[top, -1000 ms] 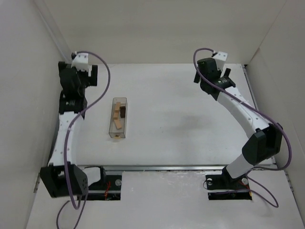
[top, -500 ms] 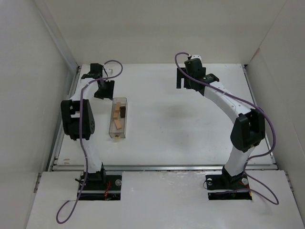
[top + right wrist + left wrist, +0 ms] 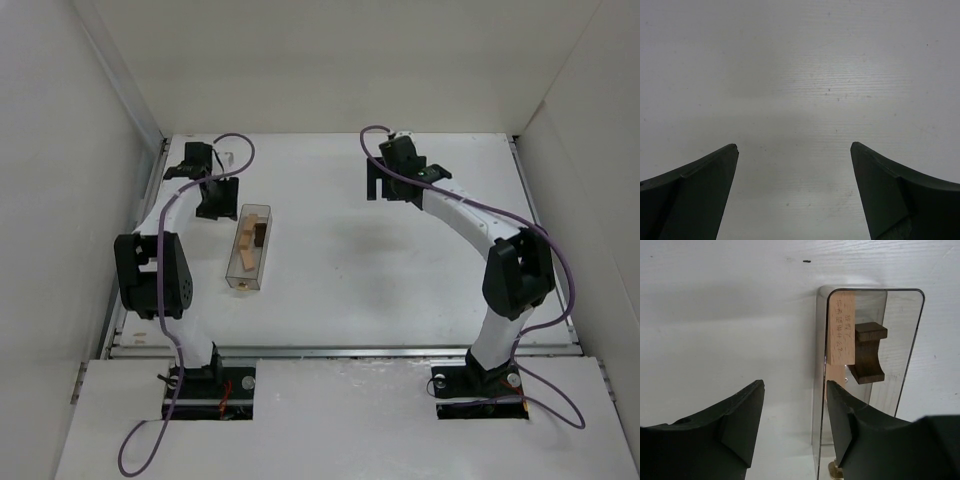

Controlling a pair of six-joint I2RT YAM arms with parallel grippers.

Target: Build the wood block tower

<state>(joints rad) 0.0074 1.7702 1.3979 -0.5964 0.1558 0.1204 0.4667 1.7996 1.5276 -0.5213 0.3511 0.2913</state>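
White-painted counter [image 3: 340,270] filling the top view, shut in by pale walls [image 3: 60,200] on the left, right and far sides. Two arms on it, white links with black joints and purple cables. Left arm [image 3: 160,260] folded along the left edge, wrist reaching toward the far left corner. Right arm [image 3: 470,220] arched from the near right to the far middle. Clear plastic box [image 3: 250,247] lying lengthwise on the left half of the counter, just beside the left arm's wrist. Loose inside the box, tan wood blocks [image 3: 842,330], the nearest to the left wrist camera bearing small printed characters along its face. Touching that block, a dark brown piece [image 3: 867,352] with a curved notch, also inside the box. Left fingers [image 3: 742,415] apart, only bare counter in the gap, one tip right at the box's long side wall, contact not clear. Right fingers [image 3: 700,185] spread wide above bare counter, holding nothing, well apart from the box.
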